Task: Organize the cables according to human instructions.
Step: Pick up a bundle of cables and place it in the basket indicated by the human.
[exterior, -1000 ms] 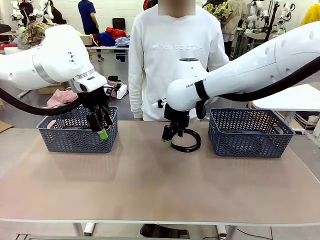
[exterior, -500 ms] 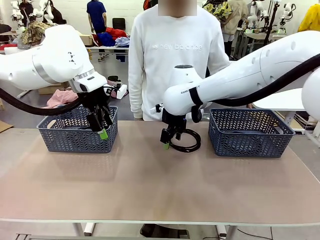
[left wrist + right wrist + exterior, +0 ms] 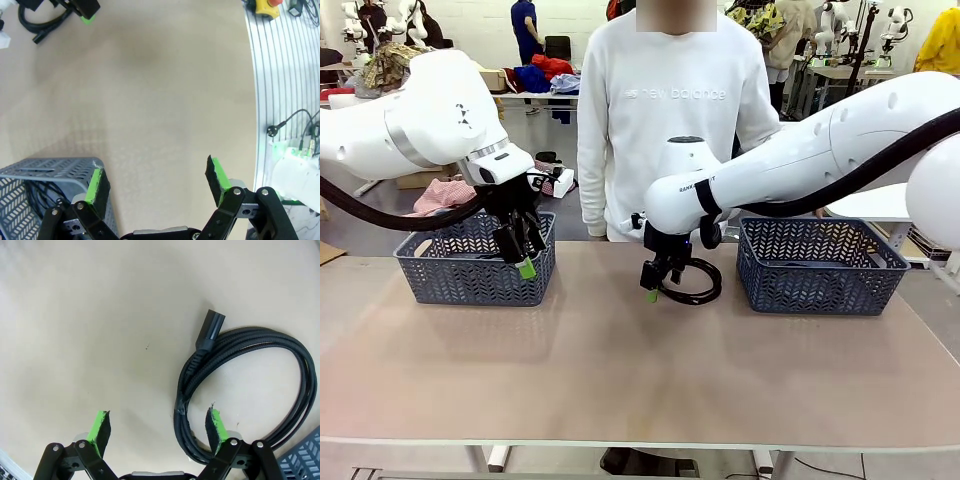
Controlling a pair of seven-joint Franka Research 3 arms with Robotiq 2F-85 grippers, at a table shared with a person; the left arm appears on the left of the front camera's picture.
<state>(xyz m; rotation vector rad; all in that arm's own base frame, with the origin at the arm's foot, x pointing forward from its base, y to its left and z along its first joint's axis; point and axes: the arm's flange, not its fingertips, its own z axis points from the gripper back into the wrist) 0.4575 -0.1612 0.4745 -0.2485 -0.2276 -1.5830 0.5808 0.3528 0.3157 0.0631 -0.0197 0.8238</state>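
Left end effector (image 3: 525,262): wide open, holding nothing; it hangs at the near right corner of the left basket (image 3: 430,280), one pad over the rim and one over bare surface (image 3: 620,380).
Cable in left basket (image 3: 37,192): black cord visible through the mesh in the left wrist view, just below and beside the left end effector's inner pad. How many cords lie there cannot be told.
Risk, left side: if this arm descends as it stands, the inner finger would likely strike the basket rim and shove or tip the basket.
Right end effector (image 3: 655,285): wide open, holding nothing; it is low over the surface at the left edge of the coiled cable (image 3: 250,385).
Coiled cable, position: lies flat on the surface, loop reaching away to the right of the right end effector; the right wrist view shows one pad over the bundled strands and the other over bare surface. The plug (image 3: 211,330) points away ahead of the fingers.
Risk, right side: closing here may catch only some strands, so the coil could slip or unwind when lifted. The dangling loop might snag a basket rim.
Right basket (image 3: 820,270): just right of the coil, its wall close to the loop's far side. Contents cannot be told.
Person (image 3: 670,110): stands directly behind the right end effector, at the far edge; a high lift away from the robot would need care.
Obstructions: none between the right end effector and the coil.
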